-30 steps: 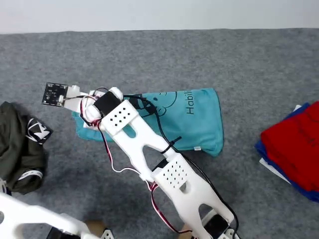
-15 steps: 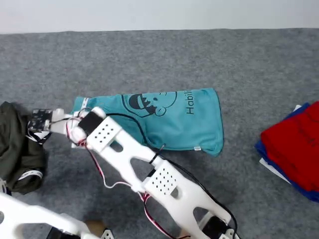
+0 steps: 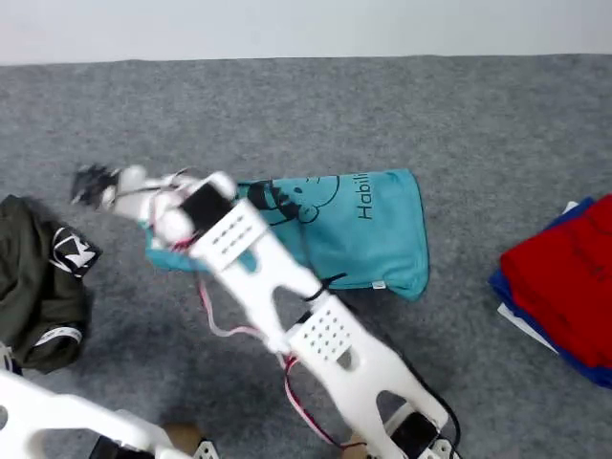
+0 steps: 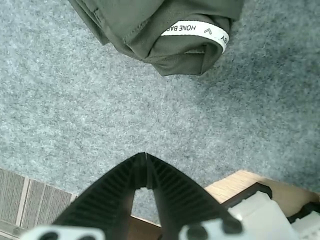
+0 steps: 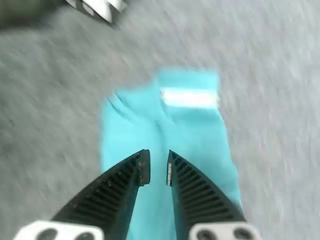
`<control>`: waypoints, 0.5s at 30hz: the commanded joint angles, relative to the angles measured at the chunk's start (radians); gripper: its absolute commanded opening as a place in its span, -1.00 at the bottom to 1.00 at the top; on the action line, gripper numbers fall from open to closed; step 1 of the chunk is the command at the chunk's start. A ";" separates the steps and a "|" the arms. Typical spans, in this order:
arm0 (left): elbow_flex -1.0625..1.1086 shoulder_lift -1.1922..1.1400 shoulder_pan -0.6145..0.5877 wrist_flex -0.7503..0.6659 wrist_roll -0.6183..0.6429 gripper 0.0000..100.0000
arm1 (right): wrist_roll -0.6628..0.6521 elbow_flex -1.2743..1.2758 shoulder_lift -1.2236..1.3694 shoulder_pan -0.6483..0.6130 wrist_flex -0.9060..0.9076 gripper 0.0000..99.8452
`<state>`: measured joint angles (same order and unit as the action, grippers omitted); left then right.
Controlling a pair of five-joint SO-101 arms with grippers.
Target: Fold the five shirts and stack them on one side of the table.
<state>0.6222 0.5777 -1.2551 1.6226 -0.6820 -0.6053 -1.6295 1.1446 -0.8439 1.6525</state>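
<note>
R arm (image 3: 287,296) back over teal shirt (image 3: 368,234), fingers (image 5: 143,168) barely apart above it

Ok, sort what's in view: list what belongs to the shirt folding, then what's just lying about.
Part of the job:
teal shirt
dark green shirt
red shirt, stacked on the blue shirt

Just lying about:
grey mat
wooden board

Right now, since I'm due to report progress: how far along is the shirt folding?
Done: a red shirt lies on a blue shirt at the high view's right edge, something white beneath. In hand: the teal shirt lies mid-table, partly folded, the right gripper slightly open over its end. To do: the dark green shirt is crumpled near the shut left gripper.
</note>
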 commanded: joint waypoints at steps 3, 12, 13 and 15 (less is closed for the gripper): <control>-0.030 0.026 0.008 0.008 0.008 -0.99 | 0.150 -0.052 -0.151 0.163 0.119 -0.86; -0.035 0.026 0.008 0.011 0.008 -0.99 | 0.345 -0.044 -0.199 0.403 0.145 -0.86; -0.036 0.026 0.008 0.012 0.008 -0.99 | 0.356 -0.044 -0.200 0.424 0.148 -0.86; -0.038 0.026 0.008 0.025 0.008 -0.99 | 0.379 -0.037 -0.219 0.464 0.150 -0.86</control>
<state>0.6222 0.5777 -1.2551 1.6256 -0.6820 -0.2677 -1.6326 1.0280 -0.4373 1.7538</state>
